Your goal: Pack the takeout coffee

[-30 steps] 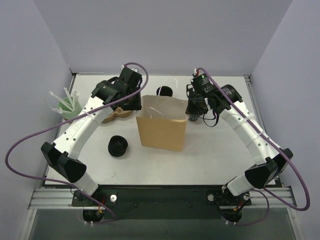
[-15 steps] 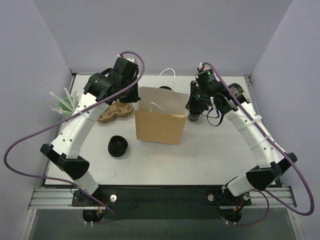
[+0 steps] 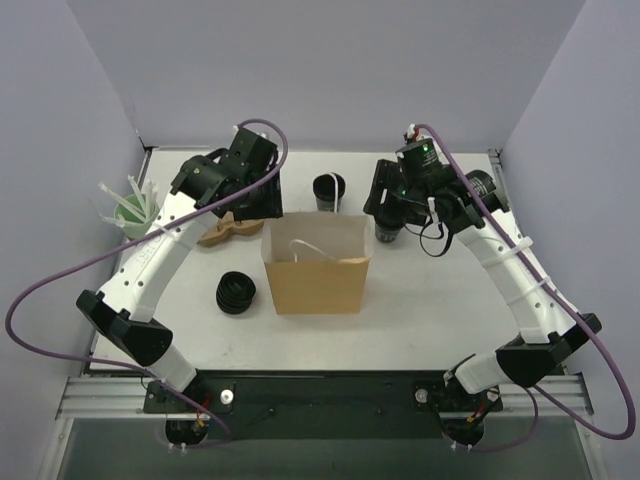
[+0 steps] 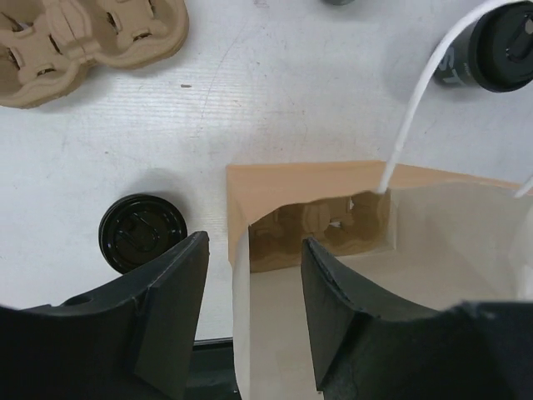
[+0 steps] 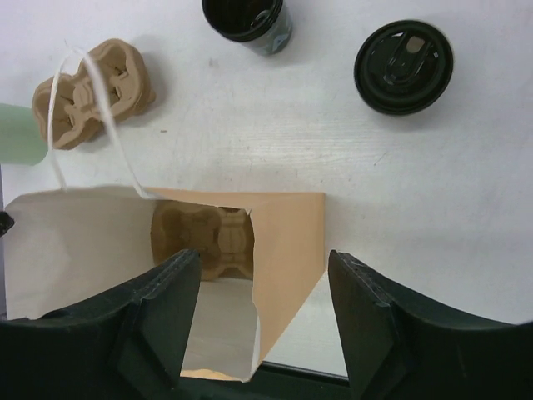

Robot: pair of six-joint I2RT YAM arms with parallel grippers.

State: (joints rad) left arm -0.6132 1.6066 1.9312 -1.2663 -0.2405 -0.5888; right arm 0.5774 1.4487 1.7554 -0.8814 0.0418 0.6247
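Both tools have swung the brown paper bag (image 3: pixel 315 270) square and nearer the arm bases than a second ago, and its mouth gapes wider. The left tool (image 4: pixel 254 250) straddles the bag's left rim, one finger inside and one outside, spread apart and not pinching the paper. The right tool (image 5: pixel 262 260) does the same at the right rim, also released. The two have let go of the bag and are rising off it.

The takeout coffee (image 5: pixel 404 67), black with a lid, stands upright on the desk (image 3: pixel 430 310), just beyond the right tool and to its outer side. It is outside the bag, not yet packed. Another black cup (image 5: pixel 246 17) stands farther beyond that tool, past the bag's far wall. A cardboard carrier (image 4: pixel 83 33) lies beyond the left tool, and a ribbed black stack (image 4: pixel 143 233) sits close beside its outer finger.

A white handle (image 4: pixel 416 108) arches over the mouth and could snag a lowered cup. Bare desk lies to the outer side of the right tool, and the coffee is its closest neighbour.
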